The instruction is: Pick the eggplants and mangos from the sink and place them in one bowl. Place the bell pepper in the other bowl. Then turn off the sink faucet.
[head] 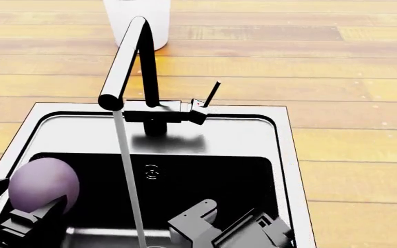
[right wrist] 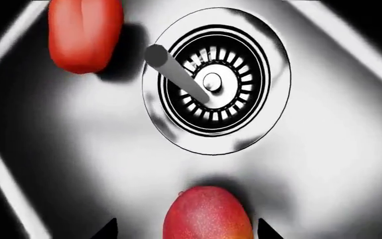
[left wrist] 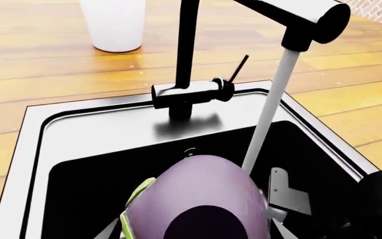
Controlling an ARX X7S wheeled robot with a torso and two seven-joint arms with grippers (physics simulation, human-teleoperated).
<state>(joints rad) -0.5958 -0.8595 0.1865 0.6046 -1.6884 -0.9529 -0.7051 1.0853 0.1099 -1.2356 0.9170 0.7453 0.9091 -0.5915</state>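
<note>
Head view: left gripper (head: 36,209) clamped on a pale purple eggplant (head: 43,184), held up at the left rim of the sink (head: 281,155), above the black basin. Left wrist view confirms it, eggplant (left wrist: 198,204) fills the space between the fingers, green stem end to one side. Faucet (head: 133,62) on, water stream (head: 128,181) falling into the basin just beside the held fruit. Lever (head: 211,94) tilted up, untouched.

Right gripper (head: 216,227) is down in the sink. Right wrist view: jaws apart, 1 finger tip on each side of a red-orange mango (right wrist: 208,214) on the steel floor, not touching it yet. A 2nd red fruit (right wrist: 85,32) lies near the drain (right wrist: 214,82), the bell pepper, cut off by the frame. A white vessel (head: 140,18) sits on the wooden counter (head: 336,57) behind the faucet, only partly seen.

Risks: smooth round eggplant could slip out on the carry, the grip looks low on it. Lifting it past the spout could knock the faucet. Right jaws closing off-centre could squirt the mango away across the wet floor toward the drain.
</note>
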